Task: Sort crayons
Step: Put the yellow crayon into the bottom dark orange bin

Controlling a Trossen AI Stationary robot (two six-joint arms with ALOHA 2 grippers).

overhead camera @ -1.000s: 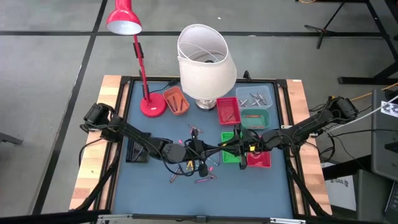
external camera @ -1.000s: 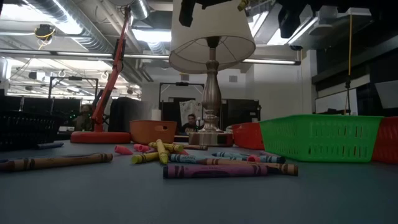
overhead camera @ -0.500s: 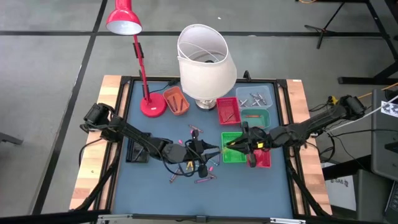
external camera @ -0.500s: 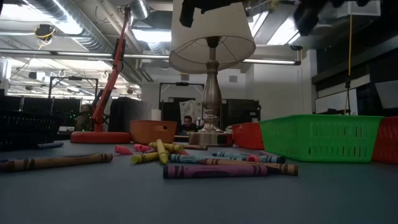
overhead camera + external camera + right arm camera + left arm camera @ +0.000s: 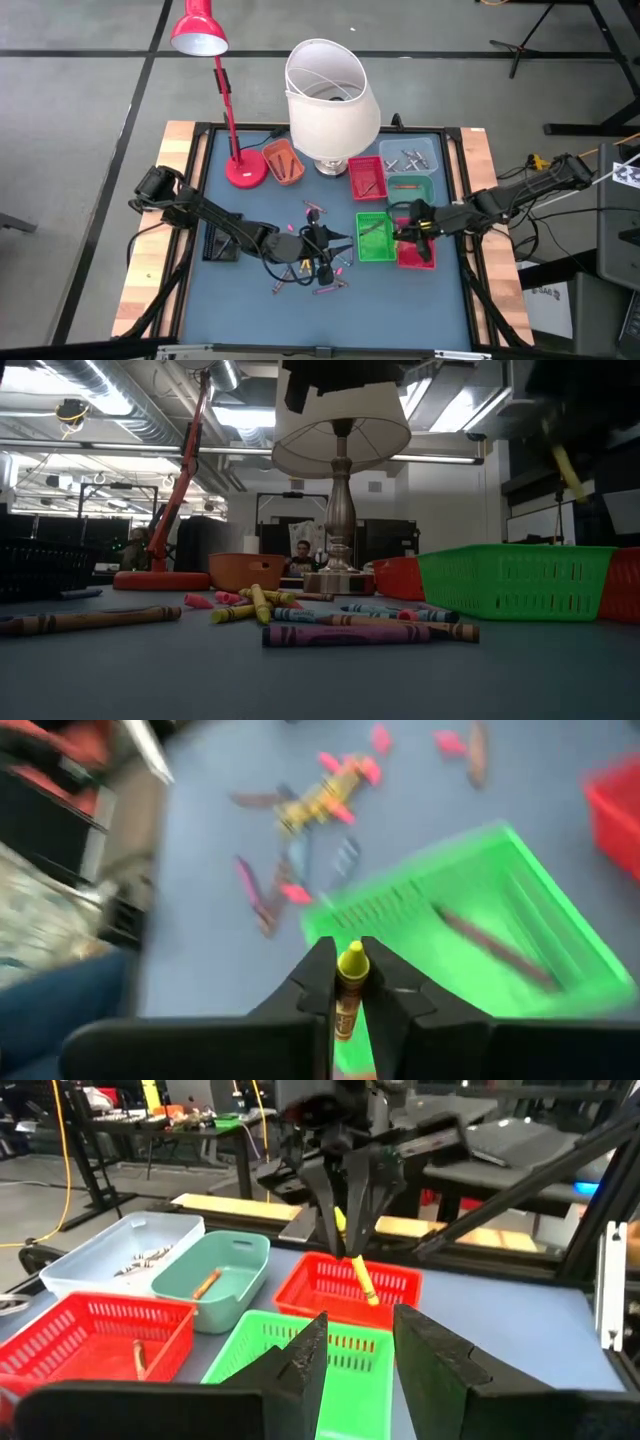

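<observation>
We find the right gripper [image 5: 412, 228] clamped on a short yellow wax crayon [image 5: 349, 982], carried above the lower red mesh plastic tray [image 5: 418, 257] beside the green mesh plastic tray [image 5: 374, 238]; we judge it is bound for a colour bin. The left gripper [image 5: 355, 1342] stands parted and empty over the loose mixed-colour crayons [image 5: 315, 262] on the blue table mat [image 5: 240, 295]. We cannot tell the intended bin; motion blur hides detail.
</observation>
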